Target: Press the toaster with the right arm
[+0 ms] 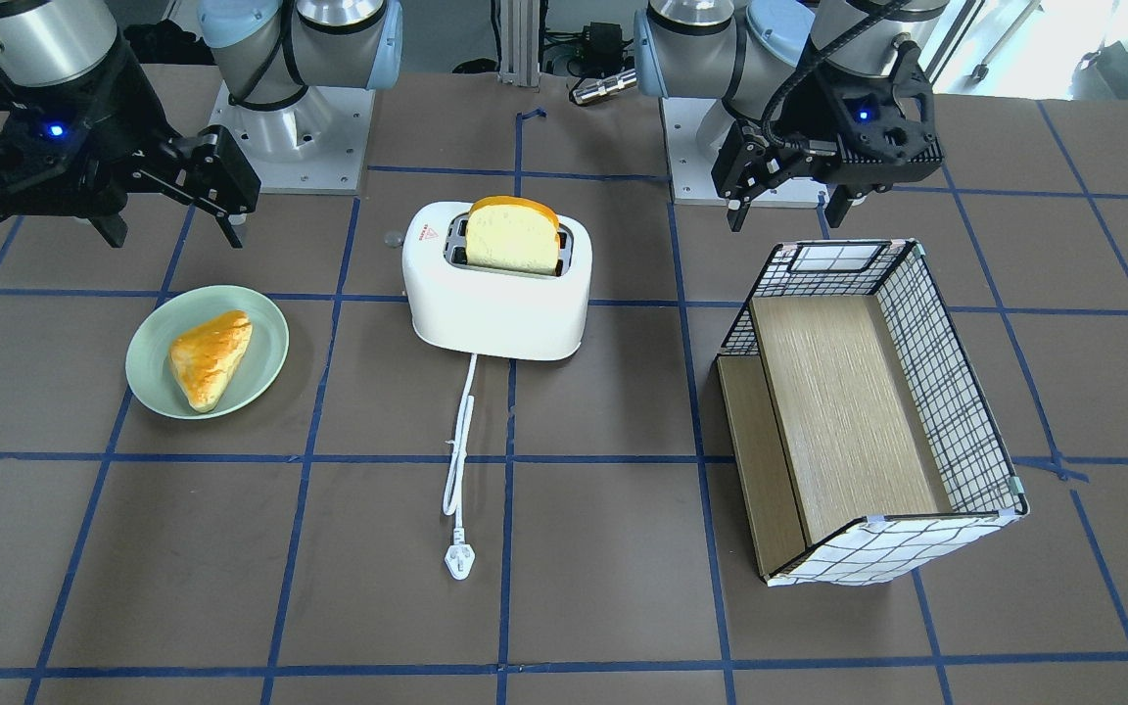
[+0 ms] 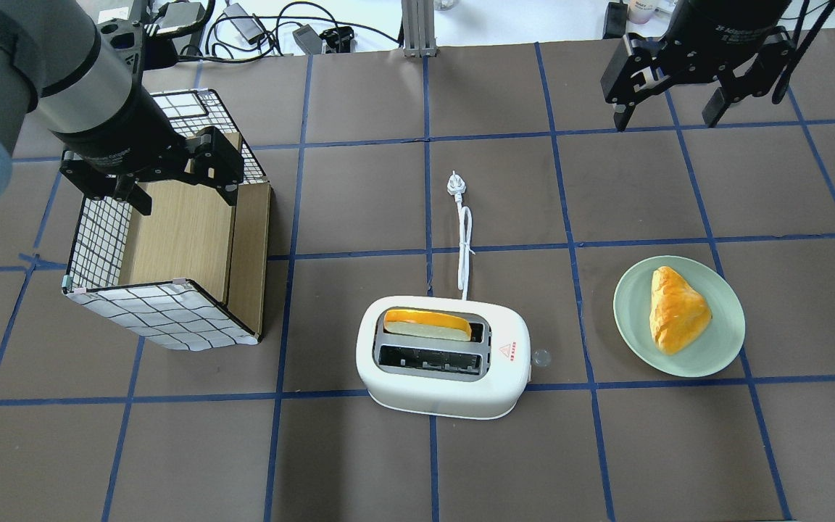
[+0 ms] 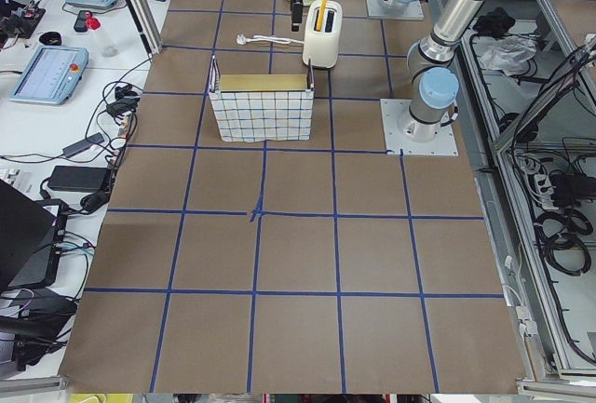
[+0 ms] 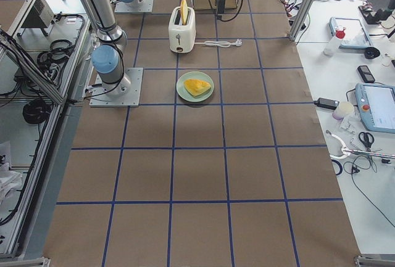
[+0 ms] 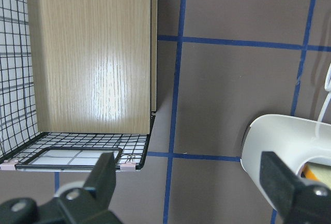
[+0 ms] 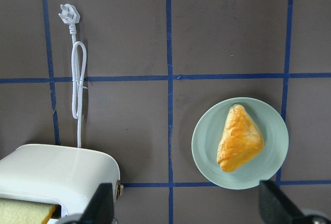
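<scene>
In the overhead view the toaster (image 2: 443,384) sits at lower centre of the frame. A bread slice (image 2: 428,324) stands in its upper slot. The cord (image 2: 465,246) runs straight up the frame from the toaster to the plug (image 2: 455,185). To the right, apart from the toaster, is a plate (image 2: 722,341) with a pastry (image 2: 677,309) on it. At the left is a wire-grid box (image 2: 164,319). The left gripper (image 2: 184,196) hangs over the box's upper end. The right gripper (image 2: 665,122) hangs at upper right, well above the plate in the frame.

red warning triangle (image 2: 506,350) on toaster (image 2: 446,395) top, lettering beside it unreadable
</scene>
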Robot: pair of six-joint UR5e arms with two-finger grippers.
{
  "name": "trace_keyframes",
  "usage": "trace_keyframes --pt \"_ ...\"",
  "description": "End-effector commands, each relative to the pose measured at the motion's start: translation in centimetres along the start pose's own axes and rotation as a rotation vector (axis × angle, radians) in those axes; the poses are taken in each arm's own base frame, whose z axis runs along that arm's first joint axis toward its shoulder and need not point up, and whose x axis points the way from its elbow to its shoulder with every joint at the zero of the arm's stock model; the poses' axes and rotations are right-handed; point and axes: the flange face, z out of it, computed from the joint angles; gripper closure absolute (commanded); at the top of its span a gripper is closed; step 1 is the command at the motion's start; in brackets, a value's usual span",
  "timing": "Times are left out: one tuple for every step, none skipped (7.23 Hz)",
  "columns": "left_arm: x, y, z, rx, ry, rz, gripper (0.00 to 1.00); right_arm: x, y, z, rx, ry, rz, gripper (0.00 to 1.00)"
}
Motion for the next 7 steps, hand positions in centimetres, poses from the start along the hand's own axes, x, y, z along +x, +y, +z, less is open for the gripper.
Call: trace_keyframes --pt "0.0 0.0 0.0 0.0 0.0 0.0 0.0 -0.23 0.22 0.72 -0.019 -0.009 0.004 0.0" --pt "0.0 0.0 0.0 0.0 0.0 0.0 0.0 -0.32 0.21 0.65 -0.012 -0.018 0.006 0.0" --pt "0.0 0.0 0.0 0.0 0.0 0.0 0.0 -0.32 -0.07 0.57 0.014 -0.017 0.004 0.0" --pt "0.0 0.0 0.0 0.0 0.0 0.0 0.0 -0.31 -0.19 0.77 0.024 -0.017 0.004 0.0" --pt "0.0 0.0 0.0 0.0 0.0 0.0 0.0 -0.3 -0.2 0.74 0.05 -0.015 0.003 0.0" --pt "0.0 0.0 0.0 0.0 0.0 0.0 0.0 -0.3 -0.14 0.92 0.054 -0.015 0.004 0.0" --pt "0.0 0.0 0.0 0.0 0.0 0.0 0.0 -0.28 -0.42 0.88 0.076 -0.013 0.004 0.0"
